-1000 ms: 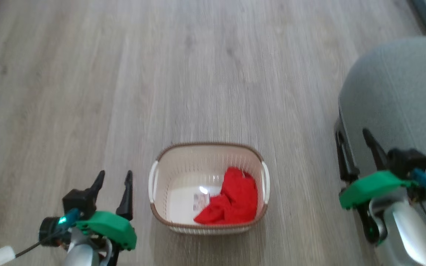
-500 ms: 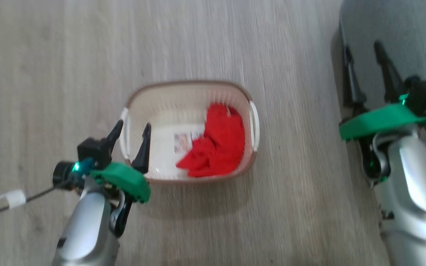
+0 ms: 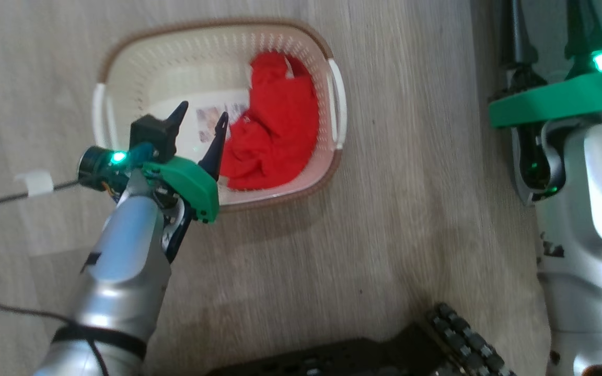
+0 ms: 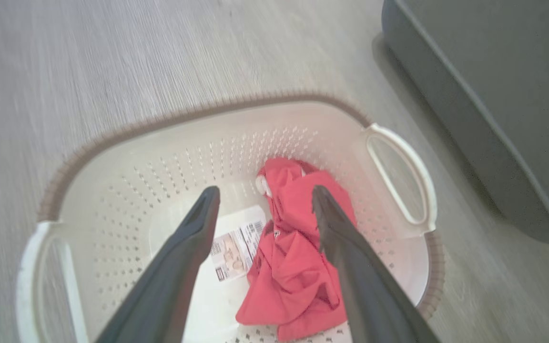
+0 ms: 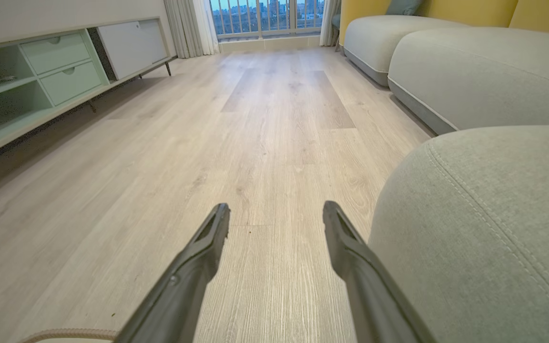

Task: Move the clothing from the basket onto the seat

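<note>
Head view puts the left gripper (image 3: 203, 110) over the left half of the basket (image 3: 217, 23), its two dark fingers spread wide with nothing between them; whether one finger brushes the cloth cannot be told. The left wrist view looks down between those fingers at the white label (image 4: 234, 247) on the basket's bottom and at the clothing (image 4: 298, 247), a crumpled red heap lying in the basket's right half against its right wall. The step in hand looks like the reach for a first grasp. The next move calls for shifting the fingers rightward inside the basket until they straddle the heap, then sinking in and closing on a thick fold. Right of the basket and well apart from it, the right gripper (image 5: 275, 209) hangs wide and empty above the wooden floor (image 5: 274, 119), just beside the seat (image 5: 484, 228), which stands to the basket's right with no red cloth on the part in view
</note>
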### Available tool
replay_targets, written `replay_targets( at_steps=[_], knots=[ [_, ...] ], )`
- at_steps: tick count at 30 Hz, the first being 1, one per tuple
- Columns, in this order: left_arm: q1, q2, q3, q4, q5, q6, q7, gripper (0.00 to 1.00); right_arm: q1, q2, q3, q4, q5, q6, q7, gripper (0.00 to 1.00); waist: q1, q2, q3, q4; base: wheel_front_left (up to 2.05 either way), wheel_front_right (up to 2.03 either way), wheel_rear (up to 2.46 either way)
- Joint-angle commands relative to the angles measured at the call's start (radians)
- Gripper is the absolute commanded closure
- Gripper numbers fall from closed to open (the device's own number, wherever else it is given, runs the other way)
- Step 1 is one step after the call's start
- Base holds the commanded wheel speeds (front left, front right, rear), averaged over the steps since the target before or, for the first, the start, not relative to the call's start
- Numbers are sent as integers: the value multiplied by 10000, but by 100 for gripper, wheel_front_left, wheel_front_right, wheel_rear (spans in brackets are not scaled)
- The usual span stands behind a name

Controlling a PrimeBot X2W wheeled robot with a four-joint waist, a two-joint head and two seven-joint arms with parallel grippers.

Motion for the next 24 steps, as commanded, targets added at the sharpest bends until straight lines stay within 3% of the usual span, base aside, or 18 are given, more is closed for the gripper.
replay_targets(
  at_steps=[1,9,14,24],
  knots=[
    [-127,154,126,212,38,-54,-97,0,-80,123,143,-362,-81,-2,-91,0,-3,0,717,-406,0,0,0],
    [-1802,156,-1149,2733,-261,-88,-65,0,-157,182,288,-452,-75,-2,-91,0,-3,0,1449,-821,0,0,0],
    [-2612,146,-2125,3958,-785,-90,613,0,-113,189,340,-476,202,-2,-91,0,-3,0,1736,-1076,0,0,0],
    [-3656,304,-3428,4920,-1646,-91,1905,0,-46,191,348,-515,635,-2,-91,0,-3,0,2337,-1507,0,0,0]
  ],
)
